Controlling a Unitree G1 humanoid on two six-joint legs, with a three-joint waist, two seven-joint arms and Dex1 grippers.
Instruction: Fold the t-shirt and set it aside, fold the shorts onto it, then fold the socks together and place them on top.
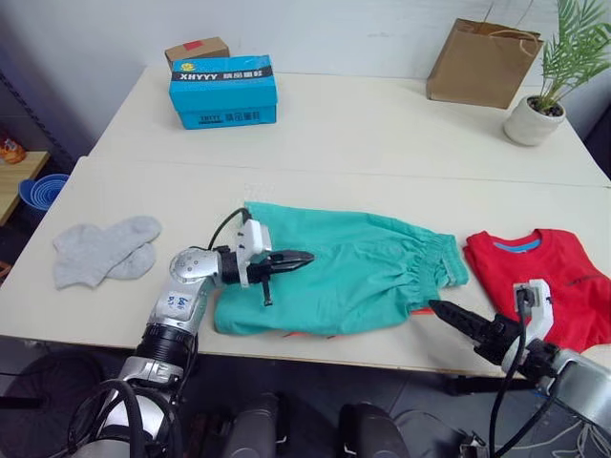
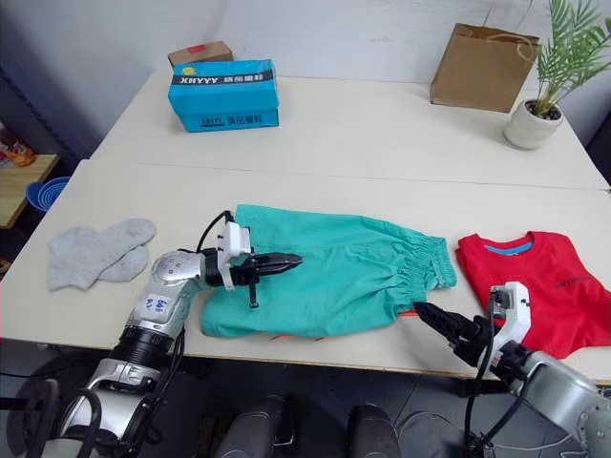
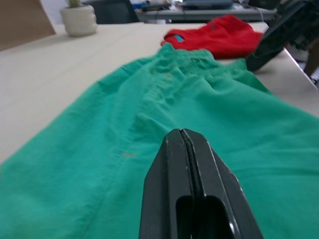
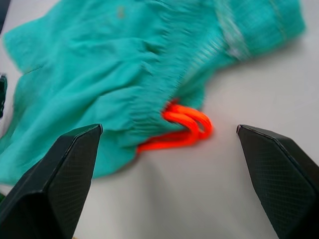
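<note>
Left wrist view: the left end effector [image 3: 185,144] is seen with its fingers pressed together, nothing clamped between them, poised just above the teal-green shorts [image 1: 344,269]. The shorts lie beneath and ahead of it, spread on the table [image 1: 382,124], with the gathered waistband at the far end from it. The right end effector [image 4: 169,164] is seen with its fingers wide apart and empty, hovering over bare table just short of the waistband, where the orange-red drawstring [image 4: 184,127] loops out directly ahead between the fingers. Beyond the waistband, beside the right end effector, the red t-shirt [image 1: 549,277] lies on the table, folded small with the blue neck label uppermost; the first step is judged done. The shorts are judged perhaps partly folded, but are apart from the t-shirt and not yet laid on it. The grey socks [image 1: 103,250] lie loose, overlapping, well behind the left end effector near the table edge, untouched. Folding the shorts, transferring them, and pairing and placing the socks remain outstanding.
</note>
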